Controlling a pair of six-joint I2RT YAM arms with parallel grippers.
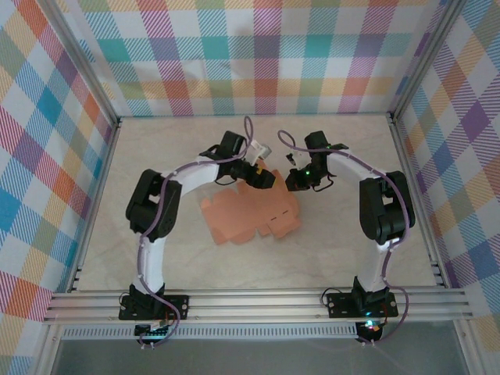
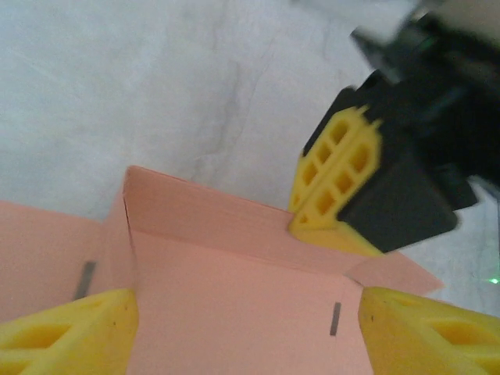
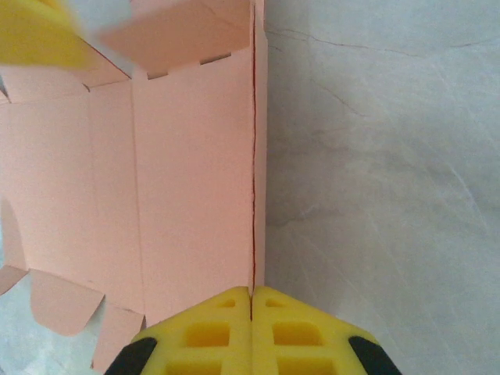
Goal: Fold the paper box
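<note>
Salmon-orange card is the whole job here. The paper box (image 1: 250,217) lies as a mostly flat die-cut sheet near the middle of the pale table (image 1: 351,250), between the two arms, with its far-right edge lifted. The right gripper (image 3: 251,295) has its fingers pressed together on that raised strip (image 3: 259,156), pinching the thin card edge-on so it stands upright along the crease. The left gripper (image 2: 250,312) hovers over the neighbouring panel with its fingers spread wide, one towards each side of the panel, gripping nothing. The step in hand looks like setting up this first wall. Doing it well probably means letting the crease do the work. The right pinch should hold the strip square to the base without dragging the sheet, while the left fingers come down flat on the base panel just beside the fold line to pin it. Pressing too far from the crease would likely let the light card bow or slide on the smooth table. The end flap (image 3: 180,35) at the far end looks lifted and tilted rather than tucked, so it will probably need guiding inward before a neighbouring wall goes up.
</note>
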